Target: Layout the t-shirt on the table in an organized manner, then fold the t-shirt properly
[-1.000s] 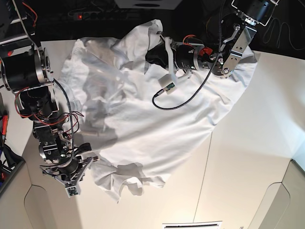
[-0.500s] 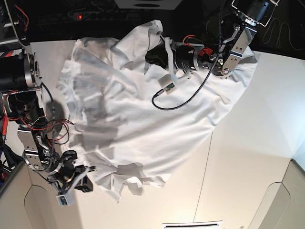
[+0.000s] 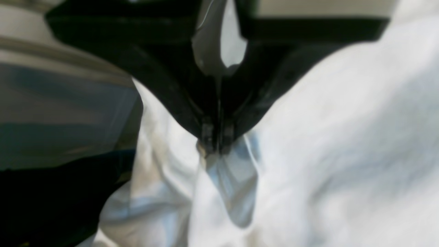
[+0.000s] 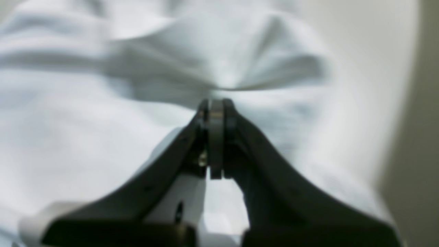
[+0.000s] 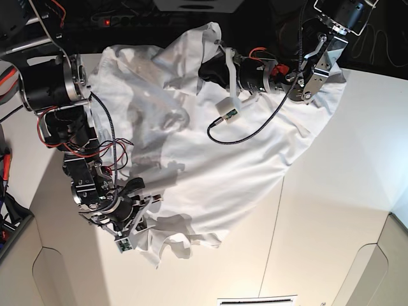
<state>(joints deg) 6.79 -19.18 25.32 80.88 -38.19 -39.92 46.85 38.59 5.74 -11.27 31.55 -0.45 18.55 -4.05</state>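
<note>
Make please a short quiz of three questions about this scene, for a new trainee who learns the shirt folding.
1. True or false: the t-shirt lies flat and smooth on the table.
2. What does the left hand pinch? A) a cable B) white cloth C) nothing
3. Fill in: in the right wrist view, the right hand is ____ against a raised fold of the shirt.

Key:
1. False, it is wrinkled and bunched.
2. B
3. shut

Dark backdrop behind bench; power strip (image 5: pixel 121 21) sitting up there, red light glowing; cables (image 5: pixel 382 44) trailing at top right.
</note>
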